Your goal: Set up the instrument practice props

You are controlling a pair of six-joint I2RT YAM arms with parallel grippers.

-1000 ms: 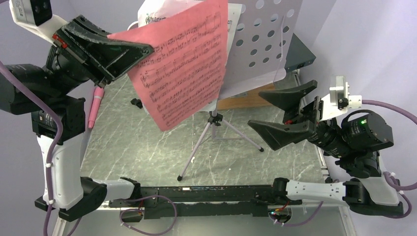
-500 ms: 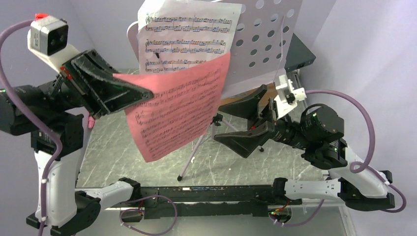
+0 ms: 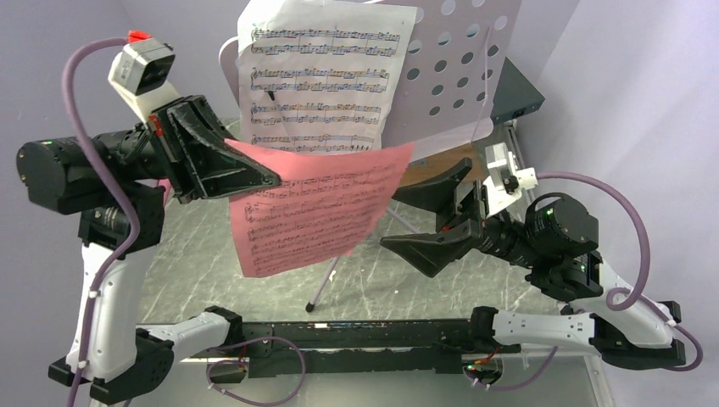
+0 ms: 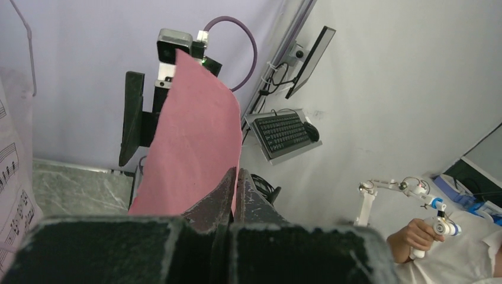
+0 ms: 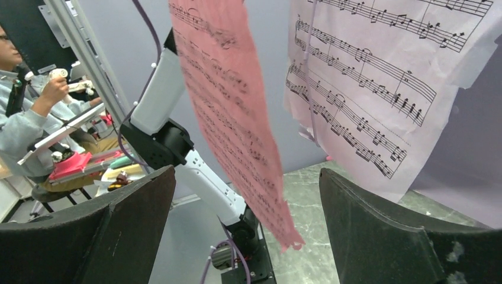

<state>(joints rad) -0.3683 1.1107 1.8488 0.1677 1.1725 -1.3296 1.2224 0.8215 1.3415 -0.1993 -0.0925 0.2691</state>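
Pink music sheet [image 3: 318, 208] hangs clamped in the left gripper [image 3: 270, 180]. The right gripper [image 3: 390, 219] gapes wide, just short of its free edge. Advise steadying that edge before seating the sheet on the desk [image 3: 458, 76].

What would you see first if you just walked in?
The pink music sheet dangling in mid-air, pinched by the left gripper. Behind it, a white music sheet rests on the lavender stand desk, and the right gripper is open beside the pink page.
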